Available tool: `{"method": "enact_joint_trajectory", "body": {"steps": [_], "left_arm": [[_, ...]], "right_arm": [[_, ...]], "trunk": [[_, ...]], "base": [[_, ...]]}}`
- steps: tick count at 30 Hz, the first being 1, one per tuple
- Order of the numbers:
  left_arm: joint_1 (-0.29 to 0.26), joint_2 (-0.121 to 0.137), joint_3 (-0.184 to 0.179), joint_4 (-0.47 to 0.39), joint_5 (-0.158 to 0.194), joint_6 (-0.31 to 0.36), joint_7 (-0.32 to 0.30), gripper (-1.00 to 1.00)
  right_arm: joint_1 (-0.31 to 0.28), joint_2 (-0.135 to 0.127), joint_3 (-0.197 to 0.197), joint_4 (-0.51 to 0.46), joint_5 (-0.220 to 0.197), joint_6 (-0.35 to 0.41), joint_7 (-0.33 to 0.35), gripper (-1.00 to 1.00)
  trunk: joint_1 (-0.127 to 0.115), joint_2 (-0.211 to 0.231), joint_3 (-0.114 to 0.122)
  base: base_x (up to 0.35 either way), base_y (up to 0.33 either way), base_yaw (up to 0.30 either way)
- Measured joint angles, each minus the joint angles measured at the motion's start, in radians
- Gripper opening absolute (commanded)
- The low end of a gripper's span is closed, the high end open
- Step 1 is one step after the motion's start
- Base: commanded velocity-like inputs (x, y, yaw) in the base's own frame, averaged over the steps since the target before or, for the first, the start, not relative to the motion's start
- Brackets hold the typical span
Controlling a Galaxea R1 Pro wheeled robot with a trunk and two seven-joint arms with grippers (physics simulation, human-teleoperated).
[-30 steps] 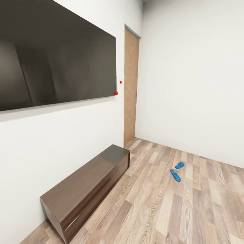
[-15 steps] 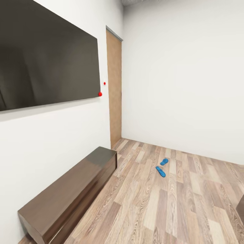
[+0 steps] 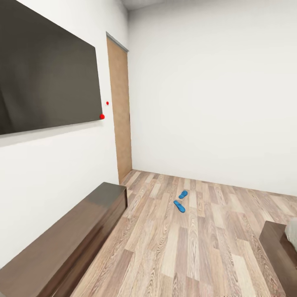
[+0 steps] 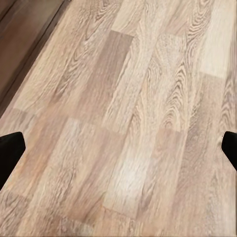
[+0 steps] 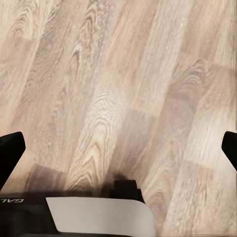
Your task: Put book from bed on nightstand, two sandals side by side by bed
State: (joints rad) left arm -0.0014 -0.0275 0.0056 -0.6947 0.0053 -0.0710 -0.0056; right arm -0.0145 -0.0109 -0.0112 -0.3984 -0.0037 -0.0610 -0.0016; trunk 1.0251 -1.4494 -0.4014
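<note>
Two bright blue flip-flops (image 3: 181, 200) lie close together but at an angle to each other on the wood-plank floor (image 3: 198, 247), well out from the brown door (image 3: 119, 111). A long low dark bench (image 3: 62, 243) sits under a wall-mounted black screen (image 3: 45, 78). The bed's corner (image 3: 284, 247) shows at the right edge. The left jaws (image 4: 118, 148) and the right jaws (image 5: 118, 148) are spread wide and hold nothing above the floor.

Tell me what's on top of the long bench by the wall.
Nothing lies on the bench; its glossy top is bare. Its near end runs out of frame, so that part cannot be checked.
</note>
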Motion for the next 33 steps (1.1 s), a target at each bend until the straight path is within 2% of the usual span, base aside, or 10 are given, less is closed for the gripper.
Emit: {"method": "enact_joint_trajectory", "body": {"steps": [26, 33], "left_arm": [[0.000, 0.000, 0.000, 0.000, 0.000, 0.000, 0.000, 1.00], [0.000, 0.000, 0.000, 0.000, 0.000, 0.000, 0.000, 1.00]], "right_arm": [[0.000, 0.002, 0.000, 0.000, 0.000, 0.000, 0.000, 1.00], [0.000, 0.002, 0.001, 0.000, 0.001, 0.000, 0.000, 1.00]], "trunk": [[0.000, 0.000, 0.019], [0.000, 0.000, 0.024]], "base": [[0.000, 0.000, -0.282], [0.000, 0.000, -0.210]]}}
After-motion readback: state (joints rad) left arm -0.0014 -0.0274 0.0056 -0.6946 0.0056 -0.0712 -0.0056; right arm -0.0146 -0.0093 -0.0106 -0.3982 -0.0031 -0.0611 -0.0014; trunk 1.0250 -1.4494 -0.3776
